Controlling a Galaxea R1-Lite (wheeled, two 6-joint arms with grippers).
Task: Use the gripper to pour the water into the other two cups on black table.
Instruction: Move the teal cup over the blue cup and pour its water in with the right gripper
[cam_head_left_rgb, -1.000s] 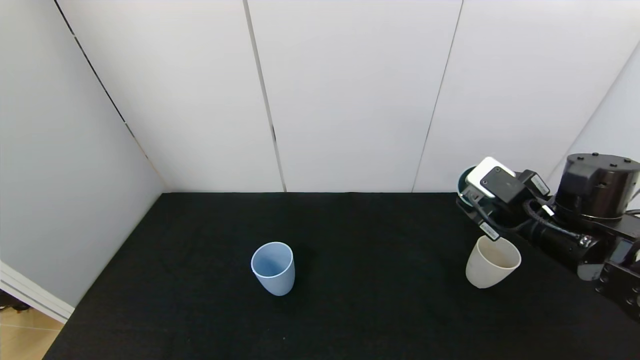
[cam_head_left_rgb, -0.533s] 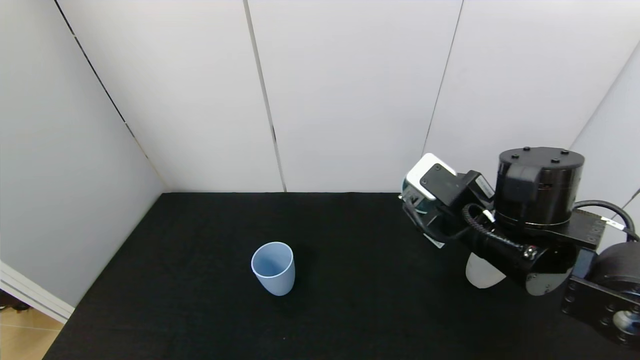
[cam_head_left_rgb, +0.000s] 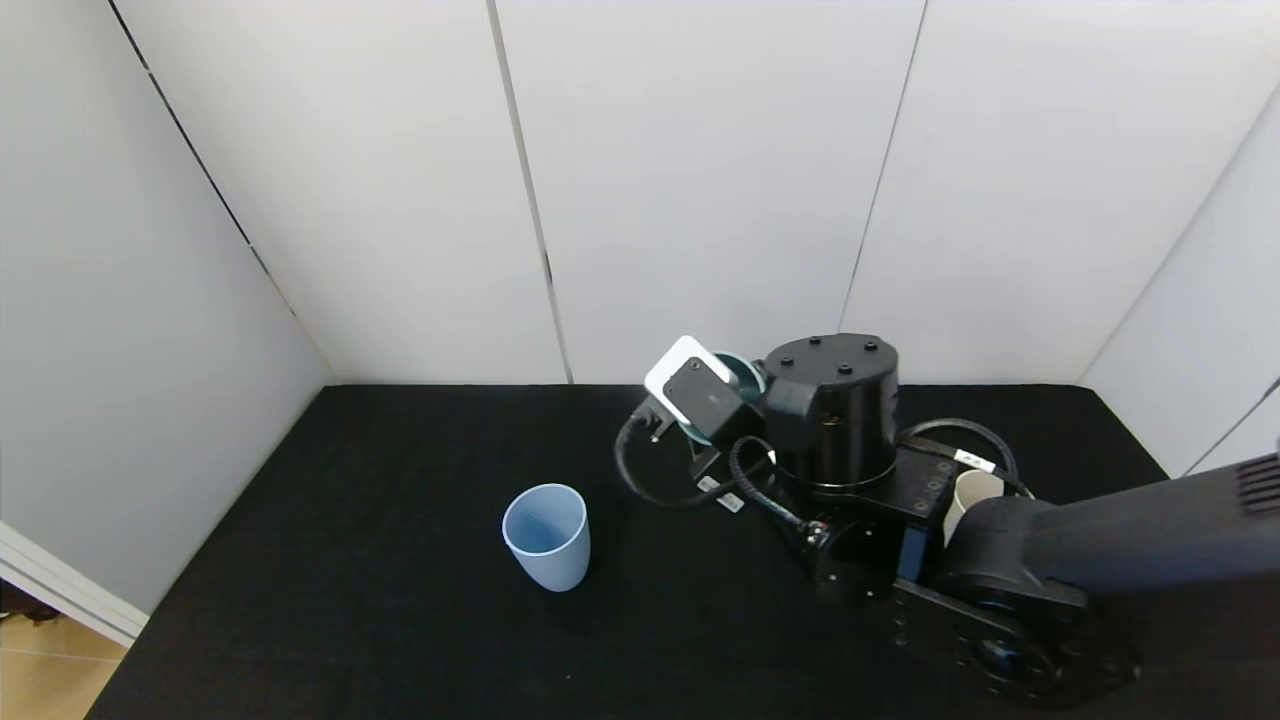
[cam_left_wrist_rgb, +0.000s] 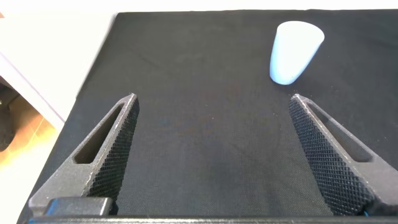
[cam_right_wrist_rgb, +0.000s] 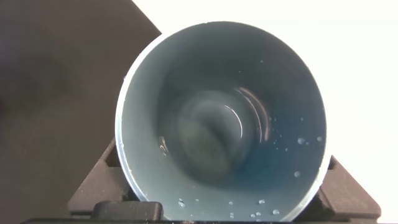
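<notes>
My right gripper (cam_head_left_rgb: 722, 400) is shut on a teal-green cup (cam_head_left_rgb: 740, 372) and holds it above the black table (cam_head_left_rgb: 400, 620) at the middle back, to the right of and beyond the light blue cup (cam_head_left_rgb: 546, 535). In the right wrist view the teal cup (cam_right_wrist_rgb: 221, 118) fills the frame, with a glint of water (cam_right_wrist_rgb: 239, 124) at its bottom and drops on its wall. The cream cup (cam_head_left_rgb: 970, 490) is mostly hidden behind my right arm. My left gripper (cam_left_wrist_rgb: 213, 98) is open and empty over the table, with the light blue cup (cam_left_wrist_rgb: 295, 50) beyond it.
White wall panels (cam_head_left_rgb: 700, 180) close the table at the back and both sides. The table's left edge (cam_head_left_rgb: 130, 640) drops to the floor. My thick right arm (cam_head_left_rgb: 1100, 550) lies across the right part of the table.
My right arm has swung left with the teal cup, from above the cream cup to the table's middle back. It now covers most of the cream cup.
</notes>
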